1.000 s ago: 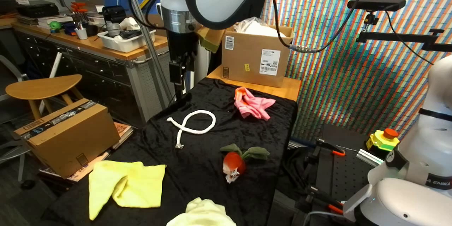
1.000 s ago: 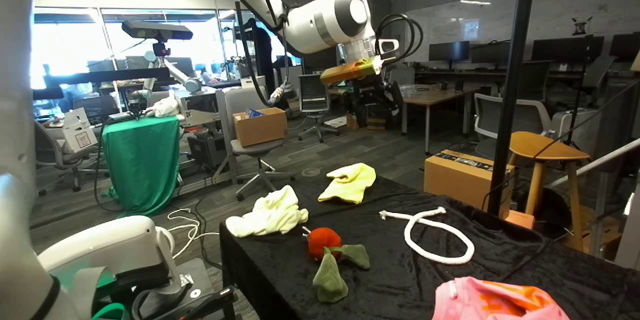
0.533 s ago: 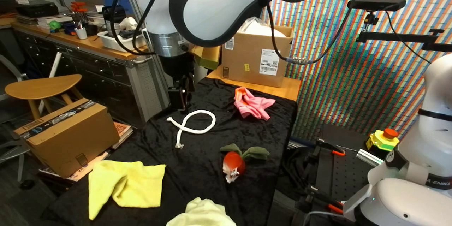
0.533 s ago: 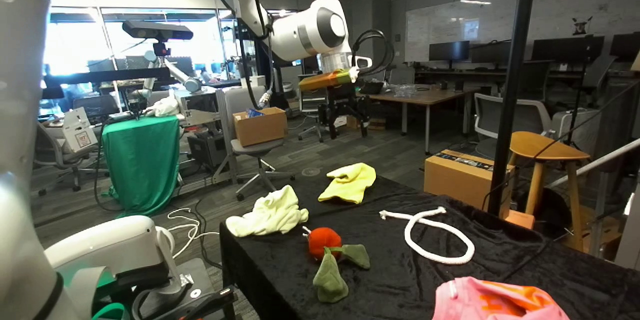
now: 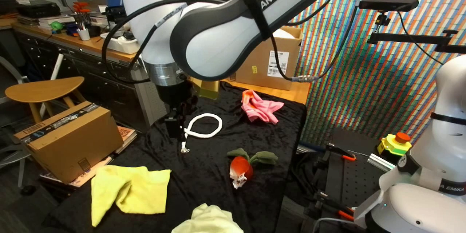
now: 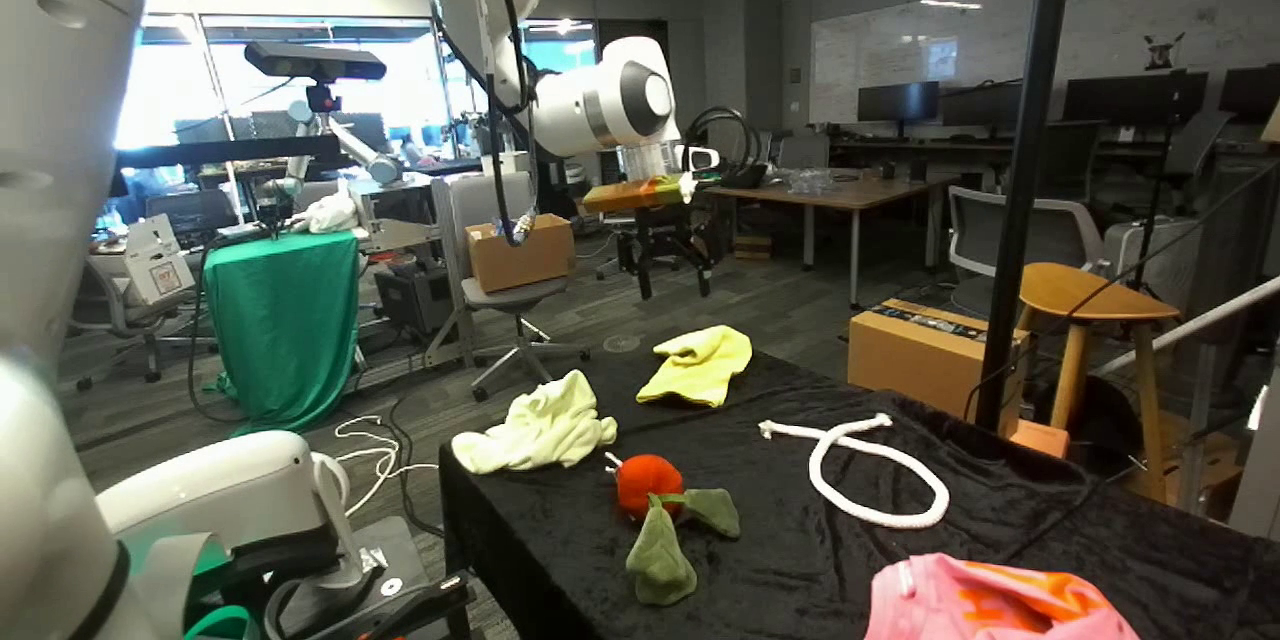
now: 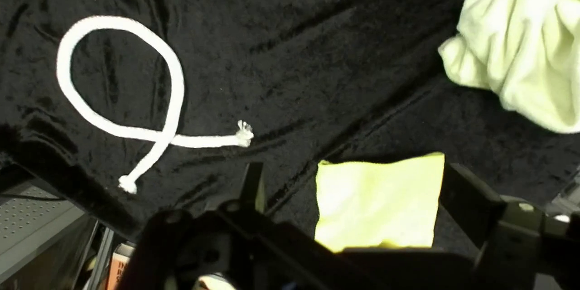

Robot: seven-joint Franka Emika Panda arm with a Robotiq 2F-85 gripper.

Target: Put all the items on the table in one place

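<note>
Gripper (image 6: 675, 291) spread wide, nil held; toy (image 5: 241, 168) long axis prob. twd. pink cloth (image 5: 260, 108), leaves (image 5: 265, 157) 1st.

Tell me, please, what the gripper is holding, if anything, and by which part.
Nothing is held: the gripper is open, and the yellow cloth below it lies on the table.

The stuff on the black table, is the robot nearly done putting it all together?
Nothing looks gathered yet. The open gripper holds nothing. Left to bring together: the yellow cloth, cream cloth, red toy, white rope and pink cloth, all lying apart.
</note>
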